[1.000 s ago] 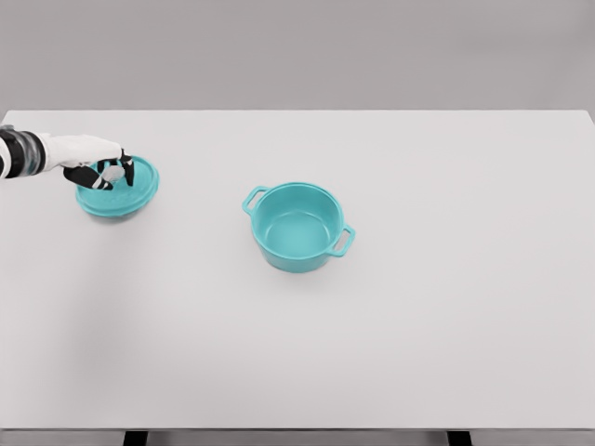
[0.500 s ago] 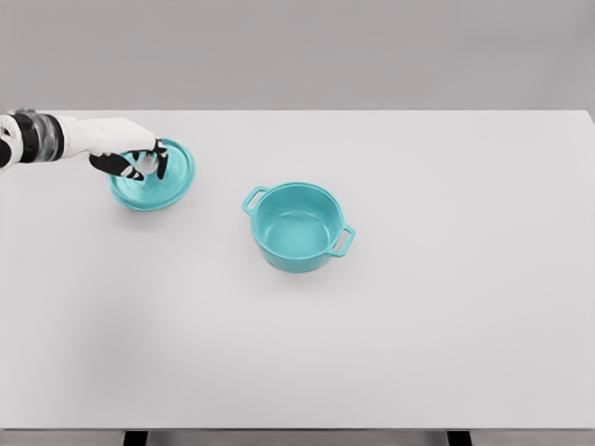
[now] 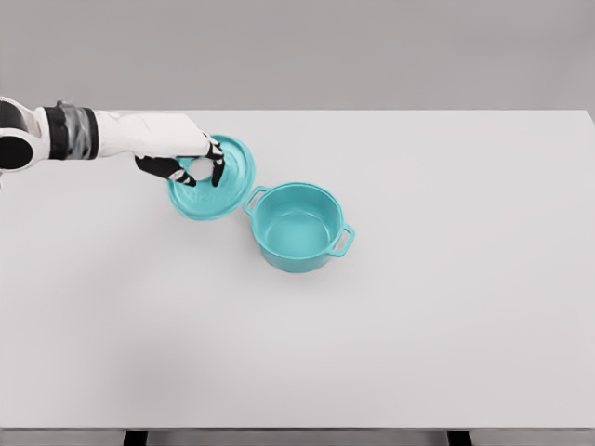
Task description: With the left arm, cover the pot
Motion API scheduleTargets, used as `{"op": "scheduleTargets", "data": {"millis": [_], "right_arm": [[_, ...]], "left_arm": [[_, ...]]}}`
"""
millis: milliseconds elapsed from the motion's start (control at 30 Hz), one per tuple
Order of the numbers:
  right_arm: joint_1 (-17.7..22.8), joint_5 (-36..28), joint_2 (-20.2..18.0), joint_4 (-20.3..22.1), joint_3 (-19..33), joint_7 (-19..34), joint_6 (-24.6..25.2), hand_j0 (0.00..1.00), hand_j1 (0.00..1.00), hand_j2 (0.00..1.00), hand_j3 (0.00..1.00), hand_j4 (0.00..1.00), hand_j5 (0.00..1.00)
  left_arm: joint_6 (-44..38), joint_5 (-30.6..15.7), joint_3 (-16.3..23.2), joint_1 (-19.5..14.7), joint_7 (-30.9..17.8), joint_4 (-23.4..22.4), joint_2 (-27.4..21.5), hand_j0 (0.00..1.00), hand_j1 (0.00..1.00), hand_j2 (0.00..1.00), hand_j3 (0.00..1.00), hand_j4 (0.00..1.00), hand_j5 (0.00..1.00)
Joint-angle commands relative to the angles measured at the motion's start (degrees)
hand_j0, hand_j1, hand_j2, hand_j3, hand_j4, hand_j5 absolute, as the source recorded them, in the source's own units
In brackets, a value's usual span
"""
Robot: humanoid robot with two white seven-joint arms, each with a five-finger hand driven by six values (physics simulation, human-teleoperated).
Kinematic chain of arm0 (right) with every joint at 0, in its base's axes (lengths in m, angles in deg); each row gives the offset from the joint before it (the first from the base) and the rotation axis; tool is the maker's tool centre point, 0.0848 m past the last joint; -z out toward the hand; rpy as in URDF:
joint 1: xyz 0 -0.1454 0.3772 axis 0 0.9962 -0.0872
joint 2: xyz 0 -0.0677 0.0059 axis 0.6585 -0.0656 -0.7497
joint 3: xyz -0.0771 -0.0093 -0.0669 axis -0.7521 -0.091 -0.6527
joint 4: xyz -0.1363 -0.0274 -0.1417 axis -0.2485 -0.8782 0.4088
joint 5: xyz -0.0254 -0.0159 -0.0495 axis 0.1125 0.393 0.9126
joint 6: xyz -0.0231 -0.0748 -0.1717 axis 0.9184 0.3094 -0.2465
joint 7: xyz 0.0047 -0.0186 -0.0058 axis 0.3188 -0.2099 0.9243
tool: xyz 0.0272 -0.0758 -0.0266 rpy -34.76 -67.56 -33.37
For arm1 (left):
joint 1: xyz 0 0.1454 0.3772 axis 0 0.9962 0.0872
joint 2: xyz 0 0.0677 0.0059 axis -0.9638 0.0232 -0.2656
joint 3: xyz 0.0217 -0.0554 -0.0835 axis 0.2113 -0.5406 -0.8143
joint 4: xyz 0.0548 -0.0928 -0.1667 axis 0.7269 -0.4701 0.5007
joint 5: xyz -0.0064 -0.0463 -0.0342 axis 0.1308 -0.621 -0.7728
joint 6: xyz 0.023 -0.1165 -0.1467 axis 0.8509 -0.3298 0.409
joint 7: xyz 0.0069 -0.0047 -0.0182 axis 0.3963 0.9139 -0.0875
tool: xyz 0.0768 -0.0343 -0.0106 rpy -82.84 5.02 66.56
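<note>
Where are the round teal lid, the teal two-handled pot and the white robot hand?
round teal lid (image 3: 232, 177), head view, on its bare right-hand part beside the fingers.
teal two-handled pot (image 3: 296, 255), head view, on its front outer wall.
left hand (image 3: 172, 149), head view, on the white back of the hand gripping the lid's knob.

The left hand (image 3: 177, 158) looks like glossy white plastic with black fingers. In its grip, the lid (image 3: 212, 178) — smooth, matt teal. Just right of it, the pot (image 3: 297, 227) — same finish.
</note>
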Motion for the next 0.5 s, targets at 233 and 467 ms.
{"op": "scheduleTargets", "data": {"millis": [233, 467], "right_arm": [[-0.09, -0.02, -0.01, 0.01, -0.01, 0.02, -0.06, 1.0, 1.0, 1.0, 1.0, 1.0, 1.0], [0.0, -0.02, -0.01, -0.07, -0.01, 0.02, 0.03, 1.0, 1.0, 1.0, 1.0, 1.0, 1.0]], "left_arm": [[-0.74, -6.17, -0.04, -0.44, -1.48, 5.78, 1.69, 0.43, 0.43, 0.43, 0.43, 0.43, 0.43], [-5.14, -6.88, -0.04, -0.53, -1.48, 5.78, 5.91, 0.44, 0.44, 0.44, 0.44, 0.44, 0.44]]}}
